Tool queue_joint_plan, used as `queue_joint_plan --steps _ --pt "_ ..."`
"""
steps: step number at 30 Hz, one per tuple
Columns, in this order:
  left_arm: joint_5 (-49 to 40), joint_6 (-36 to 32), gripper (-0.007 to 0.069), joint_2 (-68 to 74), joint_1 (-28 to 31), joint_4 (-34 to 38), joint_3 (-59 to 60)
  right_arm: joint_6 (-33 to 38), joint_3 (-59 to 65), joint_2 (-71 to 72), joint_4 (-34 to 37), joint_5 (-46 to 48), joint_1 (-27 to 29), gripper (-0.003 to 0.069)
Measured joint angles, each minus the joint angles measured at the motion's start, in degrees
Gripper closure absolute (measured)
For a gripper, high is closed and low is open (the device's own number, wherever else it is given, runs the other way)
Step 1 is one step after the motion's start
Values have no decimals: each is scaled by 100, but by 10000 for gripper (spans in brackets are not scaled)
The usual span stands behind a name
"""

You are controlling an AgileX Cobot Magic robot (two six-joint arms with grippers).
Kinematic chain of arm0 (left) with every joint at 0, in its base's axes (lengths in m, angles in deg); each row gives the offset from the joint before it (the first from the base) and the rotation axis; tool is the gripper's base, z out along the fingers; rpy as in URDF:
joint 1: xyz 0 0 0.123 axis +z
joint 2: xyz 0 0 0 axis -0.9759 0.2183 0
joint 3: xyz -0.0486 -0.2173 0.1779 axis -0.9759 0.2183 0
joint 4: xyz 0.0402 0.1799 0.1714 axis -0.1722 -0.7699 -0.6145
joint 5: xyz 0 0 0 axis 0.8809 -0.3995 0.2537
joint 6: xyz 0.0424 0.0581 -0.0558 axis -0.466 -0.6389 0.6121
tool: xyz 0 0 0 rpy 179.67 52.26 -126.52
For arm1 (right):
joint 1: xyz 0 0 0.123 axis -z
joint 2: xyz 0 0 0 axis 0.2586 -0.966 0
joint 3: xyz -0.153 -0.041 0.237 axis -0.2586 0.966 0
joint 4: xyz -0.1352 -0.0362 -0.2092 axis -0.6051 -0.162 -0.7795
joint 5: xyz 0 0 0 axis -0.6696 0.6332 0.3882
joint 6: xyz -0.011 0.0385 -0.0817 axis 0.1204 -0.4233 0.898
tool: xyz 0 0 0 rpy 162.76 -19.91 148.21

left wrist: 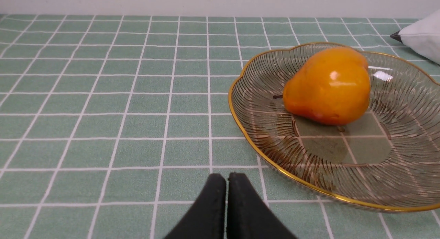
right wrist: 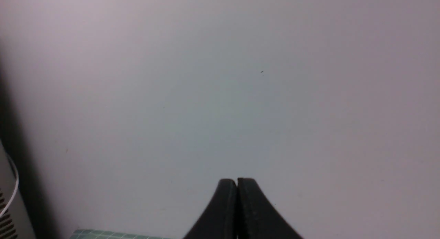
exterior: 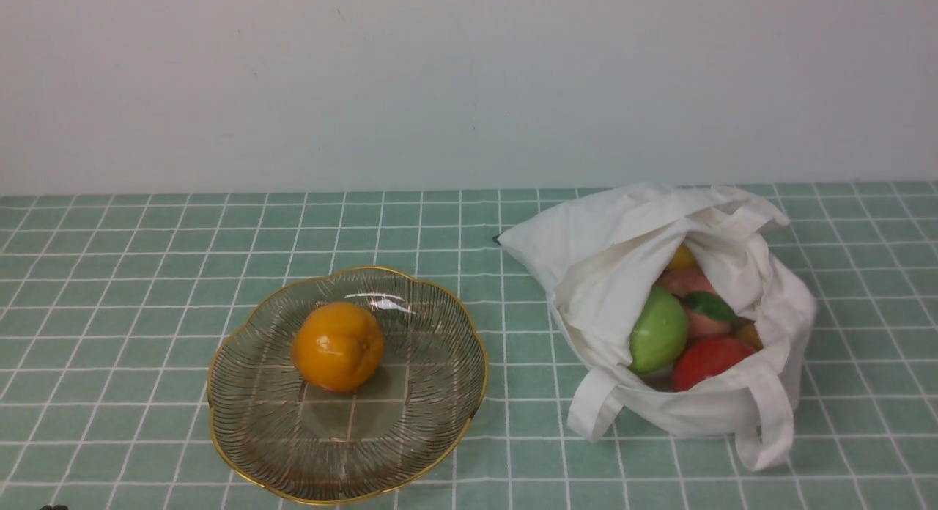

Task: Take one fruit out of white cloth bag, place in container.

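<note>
The glossy orange-yellow pear (exterior: 338, 346) lies on its side inside the ribbed glass dish with the gold rim (exterior: 454, 327), left of centre on the table. The left wrist view shows the same pear (left wrist: 328, 87) in the dish (left wrist: 240, 122), stem pointing away from the bag. The white cloth bag (exterior: 601, 253) sits at the right, mouth open toward me. My left gripper (left wrist: 226, 177) is shut and empty, low over the cloth beside the dish. My right gripper (right wrist: 237, 181) is shut and empty, facing the bare wall. Neither arm shows in the front view.
Inside the bag lie a green fruit (exterior: 658, 330), a red round fruit (exterior: 708, 360), a pinkish fruit with a leaf (exterior: 696, 297) and a yellow one (exterior: 681, 259). A green checked cloth (exterior: 146, 275) covers the table. A white wall stands behind.
</note>
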Motion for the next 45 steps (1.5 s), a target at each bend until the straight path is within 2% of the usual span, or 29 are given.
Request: queue_joint_plan --steps 6,10,14,18,20,23,24,30,33,37,42,44,45 --pt "0 -30 632 0 0 0 0 -96 298 0 -612 -684 0 669" --pt "0 -30 632 0 0 0 0 -100 301 0 -955 -737 0 669" --pt "0 0 632 0 0 0 0 -100 301 0 -1603 -801 0 669" --pt "0 -30 632 0 0 0 0 -94 301 0 -1635 -840 0 669" --pt "0 -30 632 0 0 0 0 -18 301 0 -1240 -861 0 669" --pt "0 0 632 0 0 0 0 881 301 0 476 -856 0 669" --pt "0 -30 632 0 0 0 0 881 301 0 476 -856 0 669" --pt "0 -30 632 0 0 0 0 3978 301 0 3483 -855 0 669" --pt "0 -30 632 0 0 0 0 5072 301 0 4544 -855 0 669" --pt "0 -30 632 0 0 0 0 5757 301 0 5199 -831 0 669" --pt "0 -30 632 0 0 0 0 5910 314 40 5344 -647 22 669" --pt "0 -30 632 0 0 0 0 5928 428 160 5332 -478 187 669" --pt "0 -30 632 0 0 0 0 5929 566 279 5327 -347 498 669"
